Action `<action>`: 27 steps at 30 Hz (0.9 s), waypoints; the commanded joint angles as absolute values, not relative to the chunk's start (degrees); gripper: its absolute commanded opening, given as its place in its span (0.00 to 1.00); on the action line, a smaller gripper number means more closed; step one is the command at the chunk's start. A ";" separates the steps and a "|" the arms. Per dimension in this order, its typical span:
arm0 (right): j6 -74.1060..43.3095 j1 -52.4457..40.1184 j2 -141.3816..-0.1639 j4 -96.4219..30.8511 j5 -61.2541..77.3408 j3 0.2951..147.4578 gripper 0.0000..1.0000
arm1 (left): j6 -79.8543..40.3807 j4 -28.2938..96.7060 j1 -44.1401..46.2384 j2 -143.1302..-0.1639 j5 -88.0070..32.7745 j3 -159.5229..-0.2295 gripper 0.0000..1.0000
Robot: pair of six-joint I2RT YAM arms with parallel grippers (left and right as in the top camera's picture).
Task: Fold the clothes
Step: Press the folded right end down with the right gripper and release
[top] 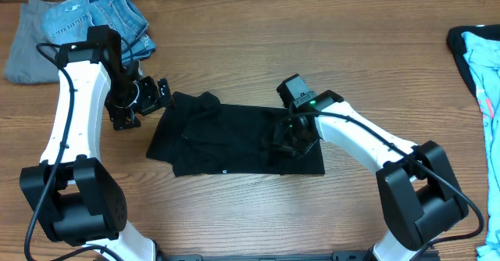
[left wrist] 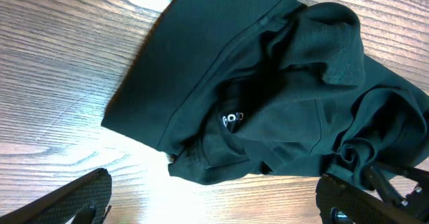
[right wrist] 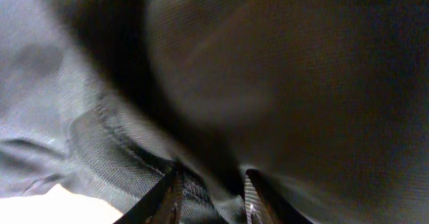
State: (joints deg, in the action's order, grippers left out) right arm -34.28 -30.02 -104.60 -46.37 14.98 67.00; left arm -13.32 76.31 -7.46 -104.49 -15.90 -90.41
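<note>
The clothes (top: 234, 140), a black garment, lie rumpled in the middle of the worktop (top: 234, 222), stretched from 9 to 3 o'clock. The right hand (top: 293, 136) is buried in the cloth near the 3 o'clock end. Up close its fingers (right wrist: 167, 197) stand narrow with a seam bunched in the gap, but I cannot tell whether the cloth is truly pinched. The left hand (top: 147, 103) hovers wide open and empty just off the 10 o'clock corner. It looks like the step is taking an edge to fold over. Best to catch the hem cleanly, lift low, and have the left hand take the matching corner so the fold lands square.
</note>
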 commanded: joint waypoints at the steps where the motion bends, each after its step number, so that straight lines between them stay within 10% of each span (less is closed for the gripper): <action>1: -34.20 -31.86 -104.44 -44.58 19.84 67.05 0.34 | -12.19 76.25 -7.09 -104.62 -16.53 -90.15 1.00; 18: -32.40 -32.64 -101.62 -50.22 24.88 74.74 0.16 | -11.70 76.49 -7.09 -104.62 -16.34 -90.11 1.00; 21: -29.36 -29.10 -99.35 -56.80 23.73 78.98 0.44 | -11.55 76.44 -7.09 -104.62 -16.19 -90.11 1.00; 23: -27.29 -26.35 -98.10 -60.84 22.00 81.28 0.94 | -11.55 76.42 -7.09 -104.62 -16.14 -90.11 1.00; 27: -26.52 -20.47 -97.21 -66.76 14.83 82.98 1.00 | -11.53 76.49 -7.09 -104.62 -16.14 -90.11 1.00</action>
State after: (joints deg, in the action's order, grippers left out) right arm -28.62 -23.40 -99.04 -65.23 20.51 81.47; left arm -13.08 76.51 -7.46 -104.49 -15.90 -90.37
